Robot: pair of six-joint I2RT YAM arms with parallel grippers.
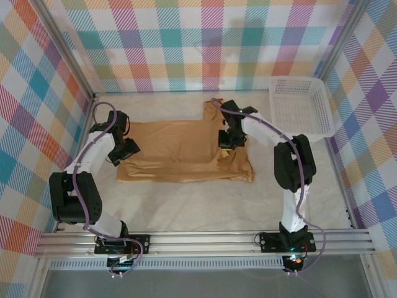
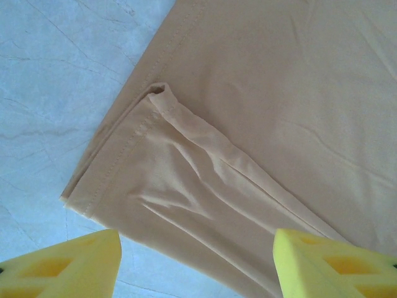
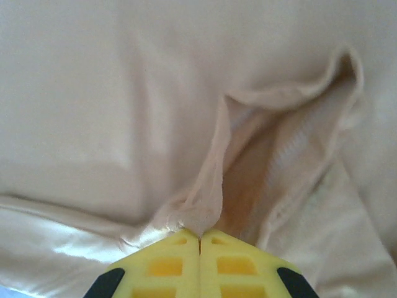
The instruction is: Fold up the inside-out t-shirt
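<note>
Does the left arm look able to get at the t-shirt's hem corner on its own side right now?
Probably yes. The left fingers hang open just above the hem corner of the t-shirt. Nothing lies between them and the cloth, so the way down looks free.

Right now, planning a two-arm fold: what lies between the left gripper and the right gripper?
In the top view, the t-shirt lies flat across that stretch, from the open left gripper to the right gripper pinching it.

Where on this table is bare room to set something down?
Free: the wide strip between the t-shirt and the aluminium rail; a narrower strip between it and the back wall. Crowded: the middle, and the far right corner holding the white mesh basket.
</note>
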